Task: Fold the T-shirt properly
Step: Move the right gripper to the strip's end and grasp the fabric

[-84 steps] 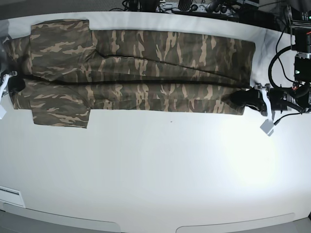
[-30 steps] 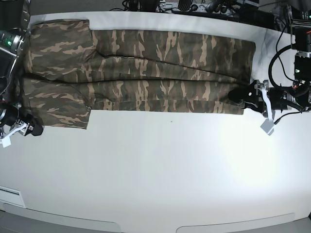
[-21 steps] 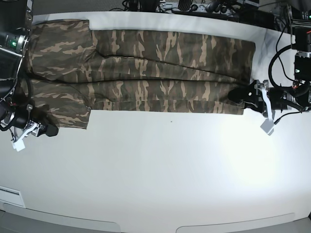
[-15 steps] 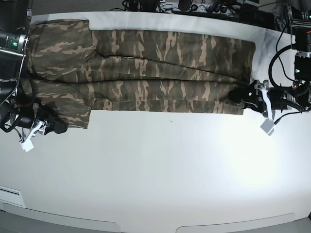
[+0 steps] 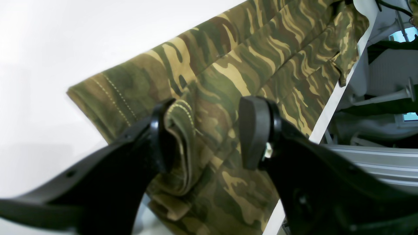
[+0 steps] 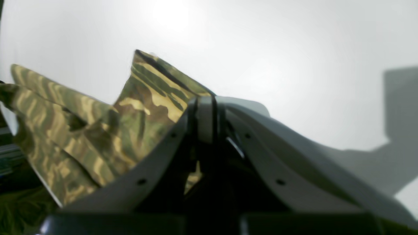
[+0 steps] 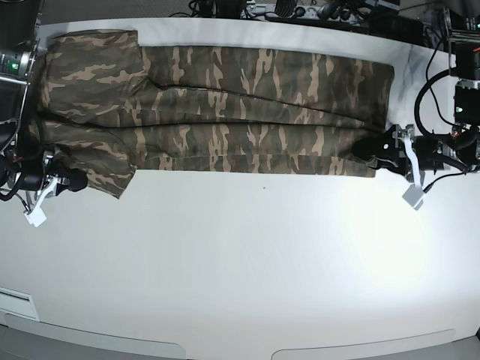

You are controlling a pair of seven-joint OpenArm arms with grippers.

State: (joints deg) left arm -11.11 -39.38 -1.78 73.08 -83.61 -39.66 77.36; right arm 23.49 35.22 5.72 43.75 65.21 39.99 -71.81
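Observation:
The camouflage T-shirt lies flat and long across the back of the white table, folded lengthwise, with its sleeves at the left end. My right gripper sits at the near sleeve's lower left edge. In the right wrist view this gripper is shut, with the T-shirt cloth pinched at its tips and bunched up behind them. My left gripper is at the hem on the right end. In the left wrist view it stands open, a raised fold of the T-shirt resting against one finger.
Cables and dark equipment crowd the table's back edge. A black box with wiring stands at the right, behind my left arm. White tags hang from both grippers. The table's front edge runs along the bottom.
My right gripper moved down and across to the near sleeve's edge and shut on it. The sleeve's lower corner is now drawn in. My left arm has not moved.

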